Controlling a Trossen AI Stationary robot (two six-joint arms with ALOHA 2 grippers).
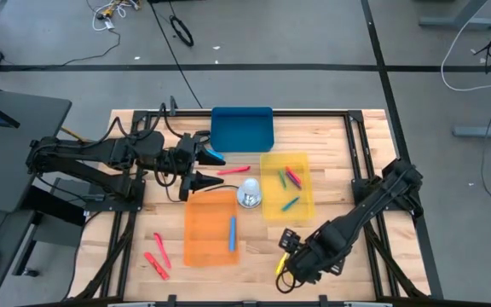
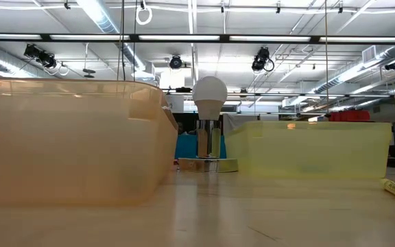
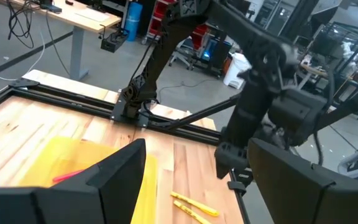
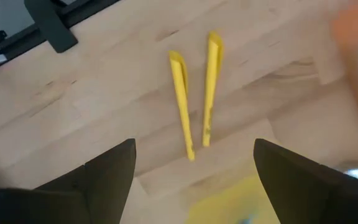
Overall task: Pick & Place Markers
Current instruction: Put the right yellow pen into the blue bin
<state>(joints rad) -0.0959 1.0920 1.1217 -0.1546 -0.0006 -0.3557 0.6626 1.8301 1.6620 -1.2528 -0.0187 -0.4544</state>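
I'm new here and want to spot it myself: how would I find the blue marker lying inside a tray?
Start at the wooden table and find the orange tray, the one nearest the front edge. The blue marker lies alone inside it near its right wall. The yellow tray beside it holds several mixed-colour markers instead.

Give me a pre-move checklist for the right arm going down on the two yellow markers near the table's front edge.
1. Right gripper fingers open: ok.
2. Right gripper empty: ok.
3. Two yellow markers lie ahead of and between the fingers, side by side on bare wood: ok.
4. Which of the two it is aimed at: cannot tell.
5. Yellow tray has free room; it holds a few markers: ok.
6. Left gripper far off, between the blue tray and orange tray, open and empty: ok.
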